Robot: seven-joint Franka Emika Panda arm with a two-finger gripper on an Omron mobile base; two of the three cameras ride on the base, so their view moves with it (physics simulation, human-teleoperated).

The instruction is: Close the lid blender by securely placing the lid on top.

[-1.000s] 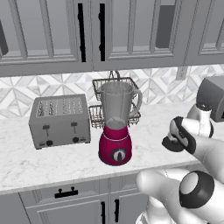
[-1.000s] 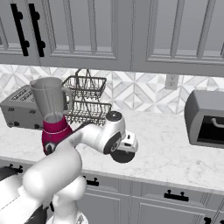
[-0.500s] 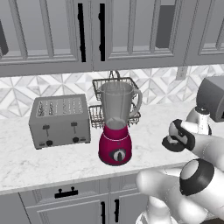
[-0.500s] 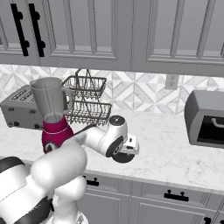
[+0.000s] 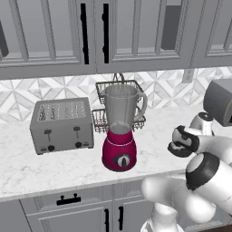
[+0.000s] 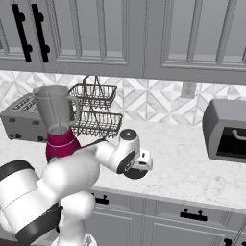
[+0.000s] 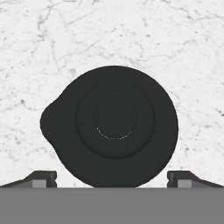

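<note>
Since the earlier frame my hand has dropped lower toward the marble counter (image 7: 52, 35). Left to right: toaster (image 5: 61, 125); blender (image 5: 120, 128), jar mouth uncovered; wire rack (image 5: 118, 105) behind it. Lid (image 7: 111, 124) flat on the counter right of the blender, under my gripper (image 7: 112, 178); jaws spread wide either side, holding nothing.

From my seat the light is even and soft, bright enough everywhere, with no clear source. Shadows are faint: I see only a slight darkening under the blender (image 5: 119, 136) on the table (image 5: 54, 165). No glare, no blur, no edge distortion. In the hand view the lid (image 7: 111, 124) reads nearly flat black, its rings barely visible.
</note>
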